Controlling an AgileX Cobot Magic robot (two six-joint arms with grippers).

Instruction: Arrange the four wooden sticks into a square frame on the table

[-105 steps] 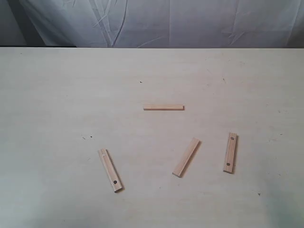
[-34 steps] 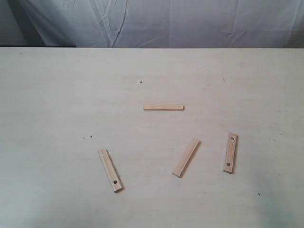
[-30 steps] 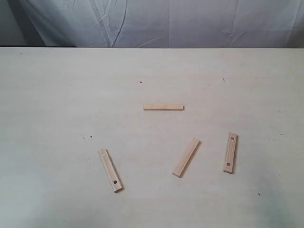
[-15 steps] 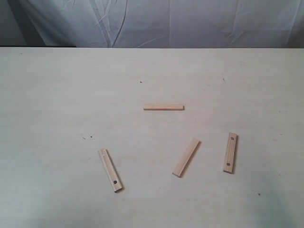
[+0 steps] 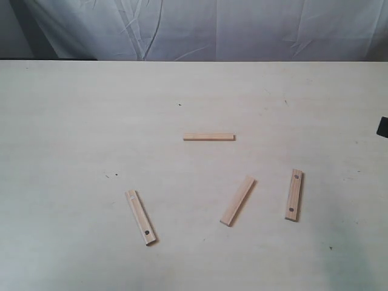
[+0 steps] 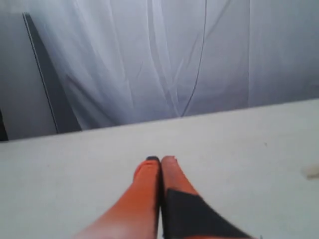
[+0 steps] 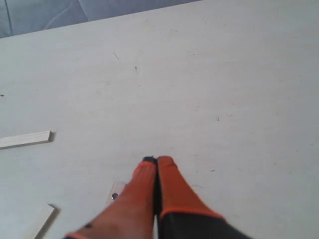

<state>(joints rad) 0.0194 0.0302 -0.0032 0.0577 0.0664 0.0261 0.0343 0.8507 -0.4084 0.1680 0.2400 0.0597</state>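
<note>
Four wooden sticks lie apart on the table (image 5: 85, 121), forming no square frame. One stick (image 5: 209, 137) lies crosswise at the centre. A holed stick (image 5: 140, 217) is at the front left, a plain slanted stick (image 5: 237, 200) at the front middle, and another holed stick (image 5: 294, 194) at the front right. My right gripper (image 7: 157, 160) is shut and empty, hovering just past the holed stick (image 7: 115, 191). Two more sticks (image 7: 25, 140) (image 7: 40, 221) show in that view. My left gripper (image 6: 160, 160) is shut and empty over bare table.
A pale wrinkled curtain (image 5: 212, 30) hangs behind the table's far edge. A dark part of the right arm (image 5: 382, 126) pokes in at the right border of the exterior view. A blurred pale spot (image 6: 313, 172) lies at the edge of the left wrist view.
A dark part of the right arm has come into the exterior view at its right border. The four sticks have not moved.
</note>
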